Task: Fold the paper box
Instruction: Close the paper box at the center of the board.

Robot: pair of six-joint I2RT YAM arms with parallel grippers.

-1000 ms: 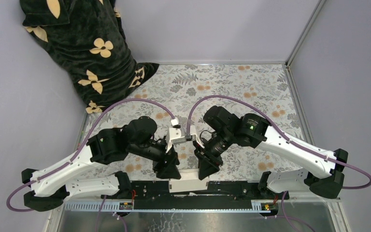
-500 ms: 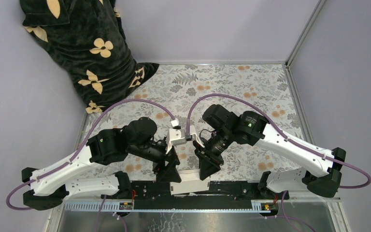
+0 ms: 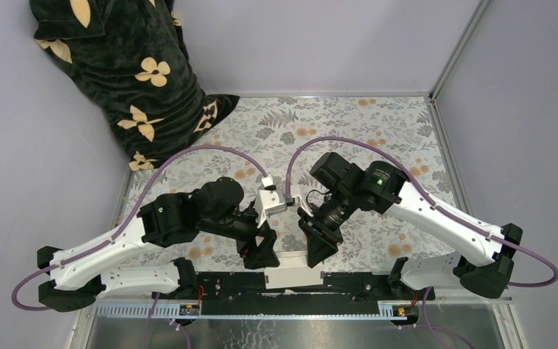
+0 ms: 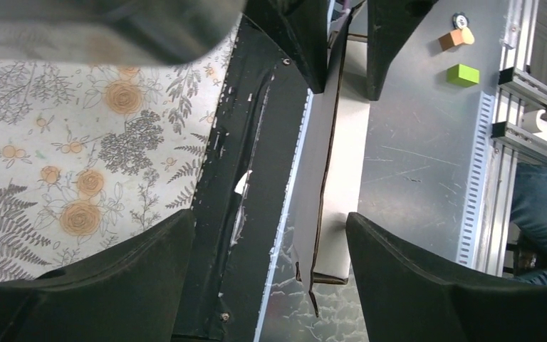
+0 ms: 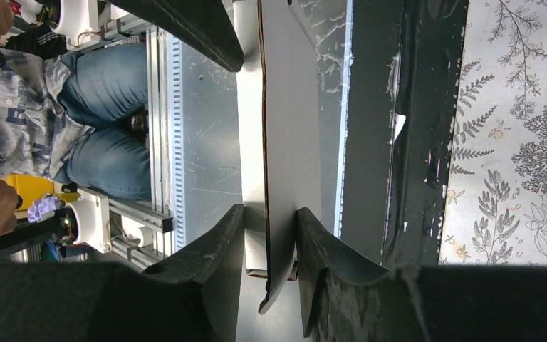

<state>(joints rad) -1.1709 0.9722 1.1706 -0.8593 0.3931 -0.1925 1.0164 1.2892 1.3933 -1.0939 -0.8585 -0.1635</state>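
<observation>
On the left, we see our left gripper (image 4: 269, 217) with its fingers spread wide. They touch nothing. Between them, in the middle, is the paper box (image 4: 342, 164). It looks partly folded, and it hangs over the black rail (image 3: 225, 280) at the near side of the table (image 3: 378, 123). On the right, our right gripper (image 5: 271, 211) squeezes the box from both sides, so it alone holds it. We think the thin card could slip, twist or droop, because only one small pinch carries it. If our left fingers close crooked, they could bend a flap the wrong way.
</observation>
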